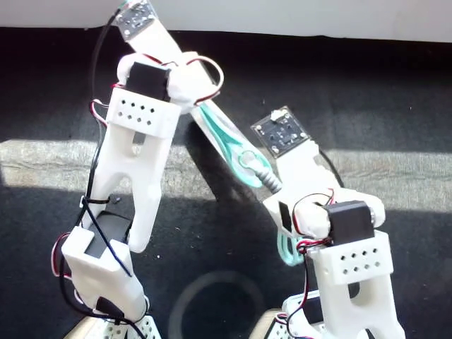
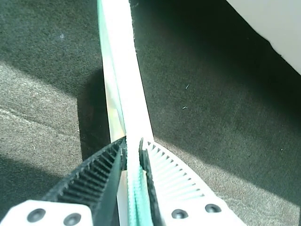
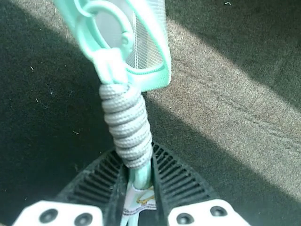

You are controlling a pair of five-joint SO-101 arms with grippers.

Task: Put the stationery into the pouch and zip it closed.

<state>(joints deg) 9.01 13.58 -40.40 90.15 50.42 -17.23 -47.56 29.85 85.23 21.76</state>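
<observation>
The pouch hangs over the bench's middle — left jaws pinching its end, right jaws pinching the grey pull cord. Hold the left grip firm — draw the cord straight along the zip.

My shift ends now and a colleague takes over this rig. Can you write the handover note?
Left gripper: shut on one end of the pouch.
Right gripper: shut on the other end, by the grey cord.
The pouch is held up between them, above the dark mat.
Done: unclear; whether it is filled or zipped cannot be told.
Left: confirm that, and zip it fully if needed.
</observation>
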